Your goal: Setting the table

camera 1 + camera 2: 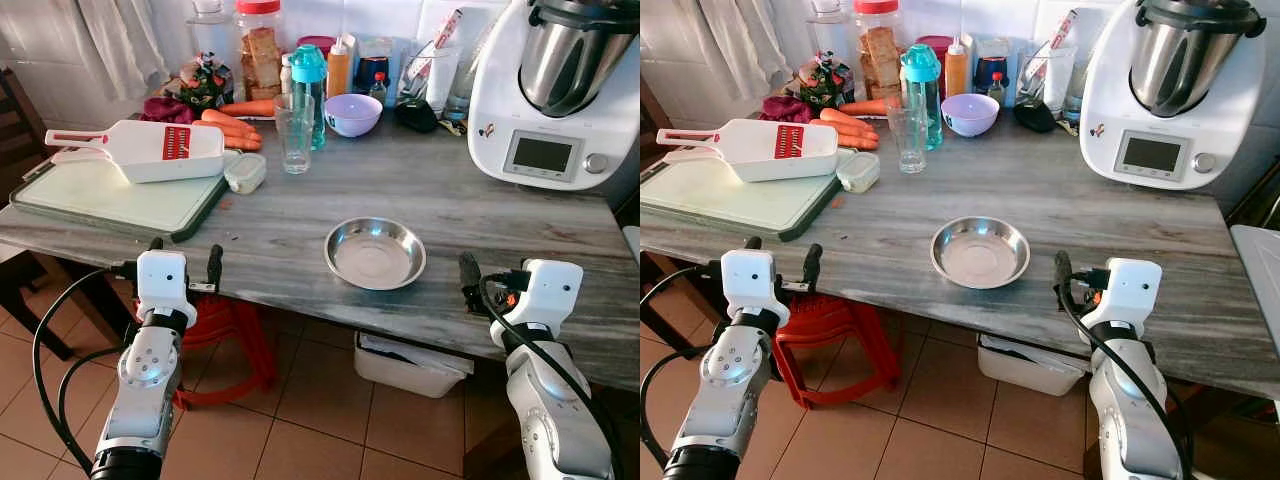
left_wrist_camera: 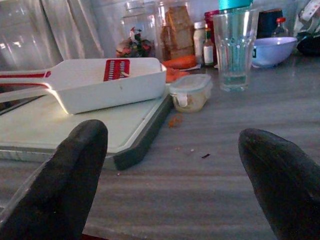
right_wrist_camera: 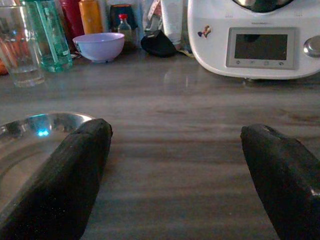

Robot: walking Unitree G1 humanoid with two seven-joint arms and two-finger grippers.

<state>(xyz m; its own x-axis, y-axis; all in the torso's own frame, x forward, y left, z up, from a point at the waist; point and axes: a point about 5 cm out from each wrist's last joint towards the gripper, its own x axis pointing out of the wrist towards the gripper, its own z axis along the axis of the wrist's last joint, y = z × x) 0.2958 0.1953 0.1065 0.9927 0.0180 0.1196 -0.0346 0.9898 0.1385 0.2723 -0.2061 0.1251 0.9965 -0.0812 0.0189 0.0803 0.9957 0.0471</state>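
A shallow steel bowl (image 1: 375, 253) sits empty near the front edge of the grey wooden table (image 1: 430, 190). A clear glass (image 1: 294, 132) and a lilac bowl (image 1: 353, 113) stand further back. My left gripper (image 1: 185, 256) hovers open at the table's front edge, just ahead of the cutting board (image 1: 120, 200), with nothing between its fingers. My right gripper (image 3: 175, 129) is open too, low at the front edge to the right of the steel bowl, and its left finger (image 1: 468, 272) stands a short way from the rim.
A white mandoline slicer (image 1: 150, 150) lies on the cutting board beside a small lidded tub (image 1: 245, 172). Carrots (image 1: 230, 125), a teal bottle (image 1: 308, 90) and jars crowd the back. A big white kitchen machine (image 1: 555, 90) stands back right. A red stool (image 1: 225, 330) and a white bin (image 1: 400, 365) sit under the table.
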